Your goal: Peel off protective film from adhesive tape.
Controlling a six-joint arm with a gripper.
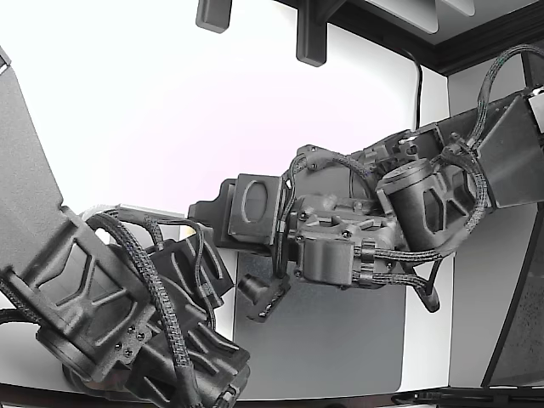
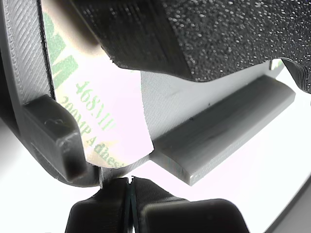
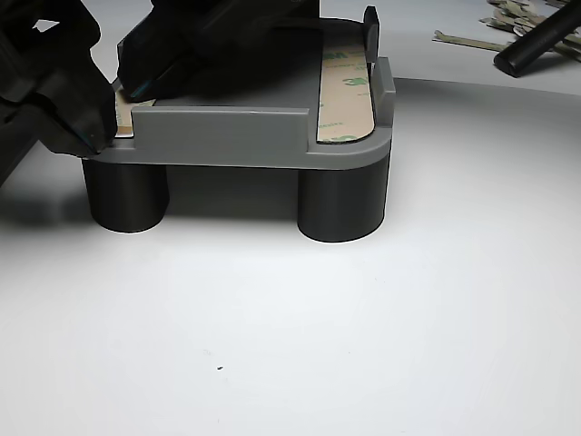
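1. At about nine o'clock in the other view, the black gripper (image 3: 107,113) sat against the near left corner of the grey fixture (image 3: 227,136), right where the end of a tan tape strip (image 3: 124,116) showed at the fixture's edge. Its tips met that strip end, but whether they were pinching the film or only resting on it I could not tell.

2. In the wrist view the film-covered tape (image 2: 104,114), white with green print, ran as a long band away from the camera beside the grey side wall (image 2: 24,58). Its rounded near end lay just above the dark fingertips (image 2: 121,201) at six o'clock. The tips looked pressed close together, with only a thin seam between them, right at the film's edge.

3. I judged that the coming move turned on this: the strip's long axis ran straight away from the jaws, so a peel would have to start at that near end and travel up and back along the strip.

4. Toward three o'clock in the other view a second strip (image 3: 345,95) lay flat in the fixture's right channel, its film apparently on, well apart from the gripper.

5. The fixture stood on dark round legs (image 3: 343,198) on a white table (image 3: 290,345), with open room in front. Far off at one o'clock lay scraps, perhaps peeled film (image 3: 495,27)

6. In the exterior view two arms crowded the middle, the one from the right (image 1: 340,238) reaching over a grey mat (image 1: 340,340)
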